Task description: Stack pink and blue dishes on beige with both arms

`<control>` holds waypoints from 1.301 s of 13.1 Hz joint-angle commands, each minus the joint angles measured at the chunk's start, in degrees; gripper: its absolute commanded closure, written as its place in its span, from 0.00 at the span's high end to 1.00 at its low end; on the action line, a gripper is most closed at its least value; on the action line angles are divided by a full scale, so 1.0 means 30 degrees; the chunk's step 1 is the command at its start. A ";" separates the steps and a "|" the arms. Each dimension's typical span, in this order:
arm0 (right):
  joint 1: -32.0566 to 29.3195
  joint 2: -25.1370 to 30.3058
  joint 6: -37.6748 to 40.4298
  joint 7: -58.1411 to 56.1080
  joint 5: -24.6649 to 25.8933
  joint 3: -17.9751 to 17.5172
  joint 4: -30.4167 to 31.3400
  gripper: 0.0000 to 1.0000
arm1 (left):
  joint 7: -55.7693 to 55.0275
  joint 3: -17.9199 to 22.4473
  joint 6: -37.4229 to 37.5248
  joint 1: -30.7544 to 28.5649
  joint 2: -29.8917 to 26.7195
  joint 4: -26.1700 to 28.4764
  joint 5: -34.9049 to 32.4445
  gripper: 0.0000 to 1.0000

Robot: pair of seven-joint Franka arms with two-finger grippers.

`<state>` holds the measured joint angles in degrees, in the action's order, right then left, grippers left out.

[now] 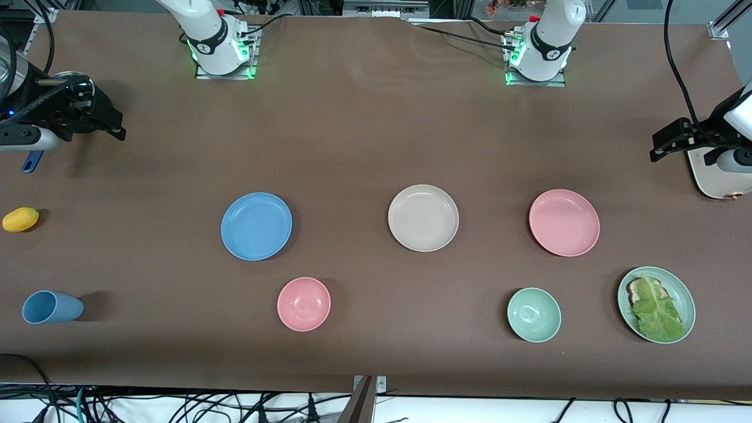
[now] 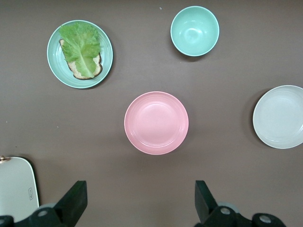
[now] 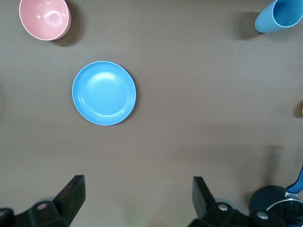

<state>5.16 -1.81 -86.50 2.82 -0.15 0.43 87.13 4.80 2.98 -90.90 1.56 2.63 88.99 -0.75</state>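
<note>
Taking the beige plate as our landmark, we start nearest the front camera. Nearer than it, toward the right arm's end of the table, sits the small pink bowl, and well past that a light blue cup lies on its side. Nearer than the beige plate toward the left arm's end, we see a pale green bowl and a green plate with lettuce on bread.

In line with the beige plate, all three apart and none stacked, the blue plate lies toward the right arm's end and the pink plate toward the left arm's end. A yellow fruit rests at the table's edge well past the blue plate.

Farther from the camera than the beige plate, our right hand hangs over the table's right-arm end, its fingers spread wide and empty. Our left hand hangs over the left-arm end, beside a white board, fingers likewise apart and holding nothing.
</note>
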 commanded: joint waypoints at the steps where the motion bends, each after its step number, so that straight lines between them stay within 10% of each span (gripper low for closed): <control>1: -0.0080 0.0048 0.0151 -0.0090 -0.0185 -0.0027 -0.0214 1.00 | 0.0305 0.0002 0.0212 0.0006 0.0177 -0.0485 -0.0189 1.00; 17: -0.0109 0.0019 0.0181 -0.0090 -0.0185 -0.0027 -0.0214 1.00 | 0.0276 0.0089 0.0153 -0.0228 0.0500 -0.0573 -0.0482 1.00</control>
<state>5.16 -1.81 -86.47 2.82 -0.15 0.44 87.13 4.80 3.15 -90.90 1.39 3.05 88.99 -0.81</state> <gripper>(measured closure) 0.000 0.000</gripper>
